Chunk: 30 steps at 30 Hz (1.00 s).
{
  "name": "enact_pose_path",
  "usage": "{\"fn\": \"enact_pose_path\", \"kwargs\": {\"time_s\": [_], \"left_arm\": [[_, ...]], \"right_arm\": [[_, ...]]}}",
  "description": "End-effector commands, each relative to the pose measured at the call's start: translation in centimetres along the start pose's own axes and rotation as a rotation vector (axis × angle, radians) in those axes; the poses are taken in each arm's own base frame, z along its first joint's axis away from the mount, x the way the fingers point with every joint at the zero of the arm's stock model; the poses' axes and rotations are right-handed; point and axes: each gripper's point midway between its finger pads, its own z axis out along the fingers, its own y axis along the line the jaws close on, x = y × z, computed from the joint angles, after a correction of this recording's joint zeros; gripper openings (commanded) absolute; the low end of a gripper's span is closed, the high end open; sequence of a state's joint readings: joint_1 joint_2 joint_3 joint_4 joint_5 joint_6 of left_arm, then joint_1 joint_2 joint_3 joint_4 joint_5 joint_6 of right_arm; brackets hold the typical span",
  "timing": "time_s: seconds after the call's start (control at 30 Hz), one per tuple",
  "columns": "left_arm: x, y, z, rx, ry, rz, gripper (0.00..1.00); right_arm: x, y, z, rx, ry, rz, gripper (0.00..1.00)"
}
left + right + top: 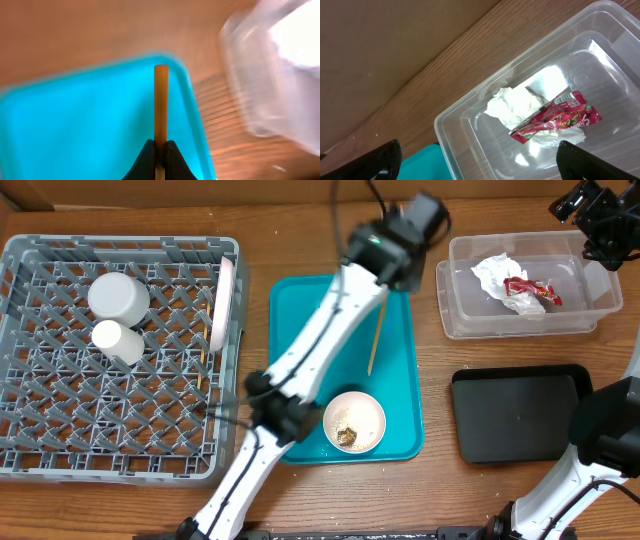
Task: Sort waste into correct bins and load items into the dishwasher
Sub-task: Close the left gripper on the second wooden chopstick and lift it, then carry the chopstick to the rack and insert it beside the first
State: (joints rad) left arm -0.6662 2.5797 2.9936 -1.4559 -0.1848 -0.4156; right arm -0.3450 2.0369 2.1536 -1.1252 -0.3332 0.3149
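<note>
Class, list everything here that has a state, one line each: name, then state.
left gripper, shut on the chopstick
chopstick, held at one end over the teal tray
right gripper, open, above the clear tub
clear tub, holding napkin and wrapper
black tray, empty
bowl, upright on teal tray, brown scraps inside
dish rack, holding white vessels and plate on edge
</note>
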Motion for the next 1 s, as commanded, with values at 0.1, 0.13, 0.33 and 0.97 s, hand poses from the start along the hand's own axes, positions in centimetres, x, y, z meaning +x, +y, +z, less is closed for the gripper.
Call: {"fn": "enact_pose_path", "kwargs": {"time_s": [0.1, 0.13, 0.33, 0.97], "left_arm": [[-5.7, 7.1, -17.5, -0.068, -0.319, 0.075, 0.04], [-5.6, 8.6, -18.6, -0.106, -0.326, 0.089, 0.04], [-4.2, 18.2, -23.6, -0.351, -0.303, 0.090, 0.04], [1.8, 33.6, -16.0, -0.293, 0.096, -0.108, 0.04]], "right_arm": [[-0.6, 1.3, -2.3, -0.020, -0.052, -0.020, 1.00], [-0.6, 1.3, -2.3, -0.020, -0.052, -0.020, 1.00], [-0.6, 1.3, -2.3, -0.020, -0.052, -0.020, 1.00], [-0.6, 1.3, -2.3, -0.020, -0.052, -0.020, 1.00]]}}
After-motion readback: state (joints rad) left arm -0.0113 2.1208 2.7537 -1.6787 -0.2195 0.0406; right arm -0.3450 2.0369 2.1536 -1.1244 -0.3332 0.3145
